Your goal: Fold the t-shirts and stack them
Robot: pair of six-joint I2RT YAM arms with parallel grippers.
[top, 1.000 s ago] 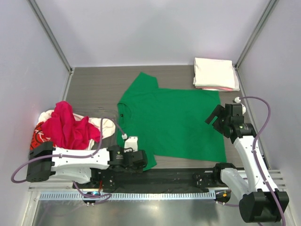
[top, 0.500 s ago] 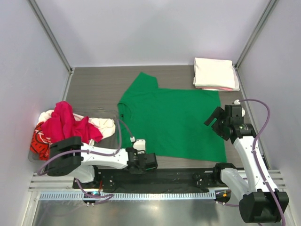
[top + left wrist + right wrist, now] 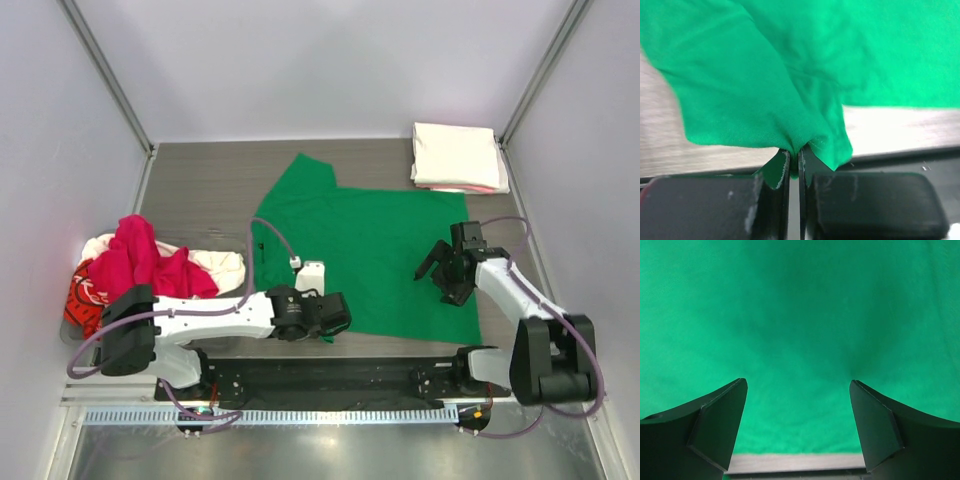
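**While your left gripper (image 3: 794, 155) pinches the green tee's near edge, your right gripper (image 3: 797, 390) waits wide above the cloth**

Spread almost flat across the desk (image 3: 200, 190), the green t-shirt (image 3: 390, 240) lies ahead of both grippers. You are, by my reading, at the first fold of this shirt. Well off to the left of your left jaws lies the heap of unfolded t-shirts (image 3: 140, 265), magenta-red on top. Far beyond your right jaws sits the folded stack (image 3: 455, 155), cream-white over pink.

Your left jaws are nearly together, with a bunch of green cloth clamped between them. Your right jaws stand wide and hold nothing.

The next move likely calls for your right jaws to drop and close on the near edge directly below them. Then lift both sides together and carry the edge away from you across the shirt's body. Keep the cloth taut between the two grips, since soft cotton will probably sag and crease.

From the top view you get the whole layout, but the left wrist hides its own jaws there. Only the left wrist view shows the grip: the pinched cloth puckers at the tips, with bare desk just behind it. Whether that edge is a sleeve or a hem I cannot tell. The right wrist view shows cloth filling the gap between the jaws, with a strip of desk just near of them. Whether the tips touch the cloth I cannot tell.
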